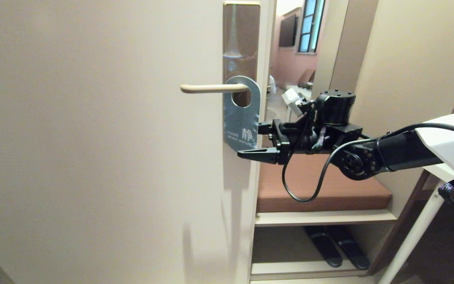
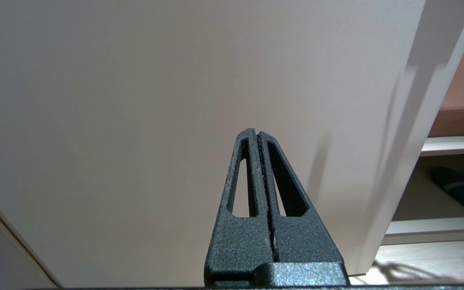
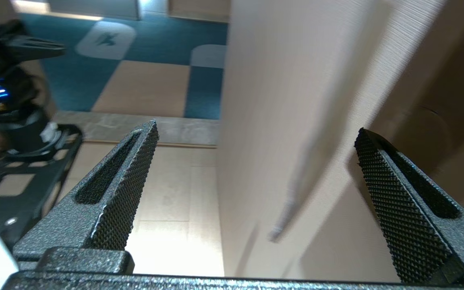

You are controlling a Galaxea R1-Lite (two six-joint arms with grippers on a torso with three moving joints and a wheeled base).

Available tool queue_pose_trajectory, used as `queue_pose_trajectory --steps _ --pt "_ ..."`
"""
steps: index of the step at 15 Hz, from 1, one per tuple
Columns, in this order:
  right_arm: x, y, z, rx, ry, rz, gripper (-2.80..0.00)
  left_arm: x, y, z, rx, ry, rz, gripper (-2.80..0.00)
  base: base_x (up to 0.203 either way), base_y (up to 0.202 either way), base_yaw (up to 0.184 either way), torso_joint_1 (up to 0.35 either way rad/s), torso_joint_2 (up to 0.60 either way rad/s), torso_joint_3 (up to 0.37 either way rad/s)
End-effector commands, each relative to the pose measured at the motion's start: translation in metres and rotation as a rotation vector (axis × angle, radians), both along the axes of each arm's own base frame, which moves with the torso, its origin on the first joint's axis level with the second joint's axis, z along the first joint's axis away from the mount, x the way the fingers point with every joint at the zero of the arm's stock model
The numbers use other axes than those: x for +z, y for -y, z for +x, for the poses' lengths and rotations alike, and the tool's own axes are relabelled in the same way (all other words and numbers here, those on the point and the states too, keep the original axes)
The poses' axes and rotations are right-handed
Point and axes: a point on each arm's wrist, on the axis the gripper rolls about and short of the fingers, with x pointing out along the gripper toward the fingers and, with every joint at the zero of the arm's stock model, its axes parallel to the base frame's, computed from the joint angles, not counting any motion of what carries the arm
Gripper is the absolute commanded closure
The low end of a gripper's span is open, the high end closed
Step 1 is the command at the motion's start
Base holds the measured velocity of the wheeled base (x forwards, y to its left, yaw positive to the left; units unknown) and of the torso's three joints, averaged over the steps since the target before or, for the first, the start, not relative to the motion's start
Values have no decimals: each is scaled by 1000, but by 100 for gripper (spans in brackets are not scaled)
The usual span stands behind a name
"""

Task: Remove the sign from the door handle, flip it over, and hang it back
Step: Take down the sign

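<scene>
The black right gripper [image 1: 250, 152] is seen nearest, reaching in from the right at the edge of the cream door [image 1: 93, 138]. Its jaws are spread wide and nothing is held between them. In the head view only one dark fingertip [image 1: 256, 154] is clearly seen, just below the lower corner of the sign; the other is hidden behind it. Whether the fingertip touches the sign cannot be told. In the right wrist view the door edge is seen between the two textured fingers [image 3: 119, 189], but the sign itself cannot be made out there.

The black left gripper [image 2: 258, 135] is shown in its own wrist view and at the upper left of the right wrist view, with the jaws pressed together and empty, pointed at the plain door surface.

The flat blue-grey door hanger sign [image 1: 242, 116] is hung by its oval hole on the slim beige lever door handle [image 1: 211, 88], with the "do not disturb" face outward; the small print is hard to read. Behind it, the tall brown-bronze plate [image 1: 241, 39] has its top edge just in view. Beyond the door edge, a brown cushioned shelf [image 1: 321, 185] and dark slippers [image 1: 335, 246] are partly seen.
</scene>
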Motion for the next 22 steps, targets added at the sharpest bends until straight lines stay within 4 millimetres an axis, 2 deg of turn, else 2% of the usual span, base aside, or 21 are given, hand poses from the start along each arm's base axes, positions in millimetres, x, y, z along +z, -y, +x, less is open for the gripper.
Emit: queue_pose_trajectory --steps 1,13,14,22 --pt "-1 -1 4 -11 2 3 -280 0 0 0 1 -1 0 0 0 0 0 0 0 0" --pt "15 -6 16 -12 63 33 -280 0 0 0 1 -1 0 0 0 0 0 0 0 0" --pt "16 -6 16 -12 67 34 0 0 0 0 0 -1 0 0 0 0 0 0 0 0" --pt "16 -5 16 -13 71 33 0 0 0 0 1 -1 0 0 0 0 0 0 0 0"
